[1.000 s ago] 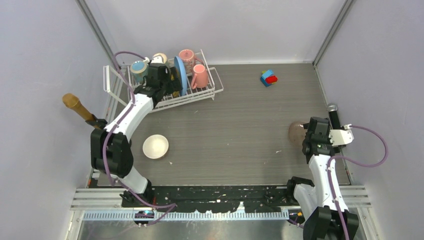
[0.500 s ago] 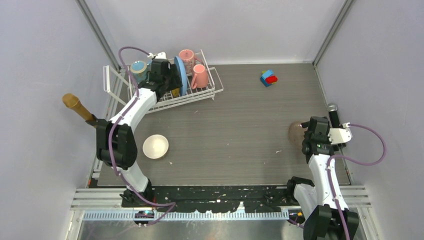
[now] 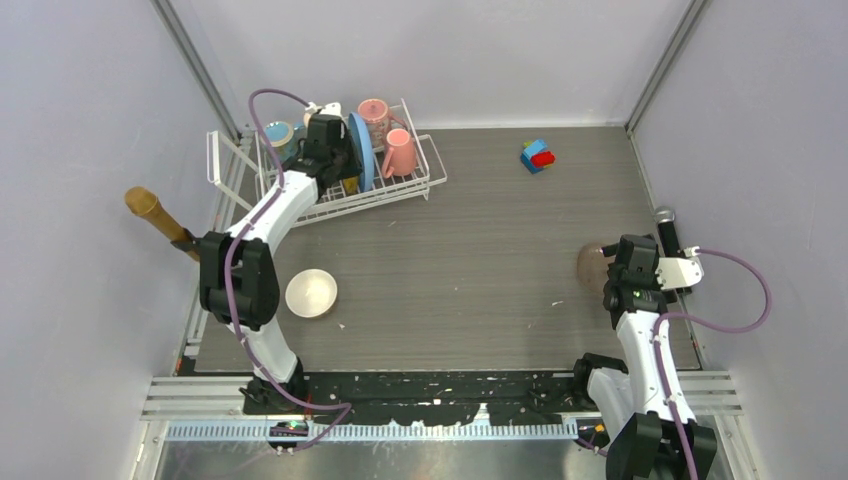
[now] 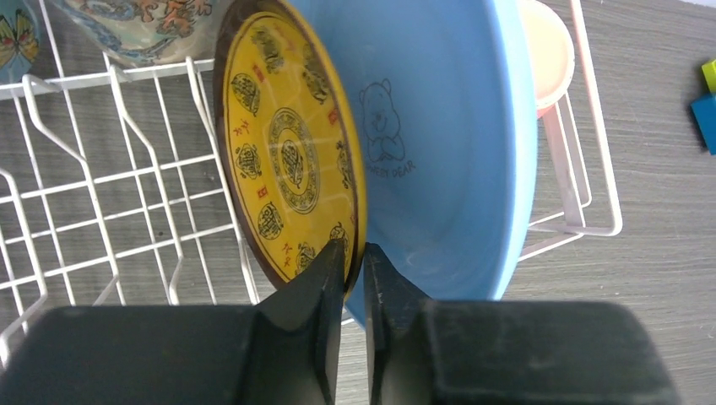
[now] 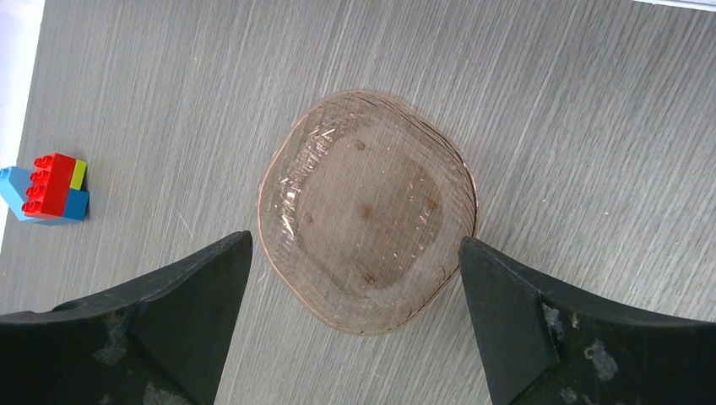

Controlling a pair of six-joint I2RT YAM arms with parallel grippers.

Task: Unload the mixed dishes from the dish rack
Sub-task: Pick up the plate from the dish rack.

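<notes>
The white wire dish rack [image 3: 330,203] stands at the back left with the large light-blue plate [image 3: 361,150] on edge, two pink mugs [image 3: 374,112] [image 3: 400,152] and a teal mug [image 3: 278,133]. In the left wrist view the small yellow patterned plate [image 4: 287,143] leans against the blue plate [image 4: 439,152]. My left gripper [image 4: 355,257] is shut on the yellow plate's lower rim. A small cream bowl [image 3: 311,293] sits on the table. My right gripper [image 5: 355,240] hangs open above a clear brownish glass bowl [image 5: 367,207], not touching it.
Colourful toy blocks [image 3: 538,155] lie at the back right. A brown-headed microphone [image 3: 150,212] sticks in from the left wall, and a grey one [image 3: 667,228] stands by the right arm. Grey walls close in on both sides of the table.
The left gripper has reached deeper into the rack and closed from wide open onto the yellow plate's rim. The right arm has stayed still.
</notes>
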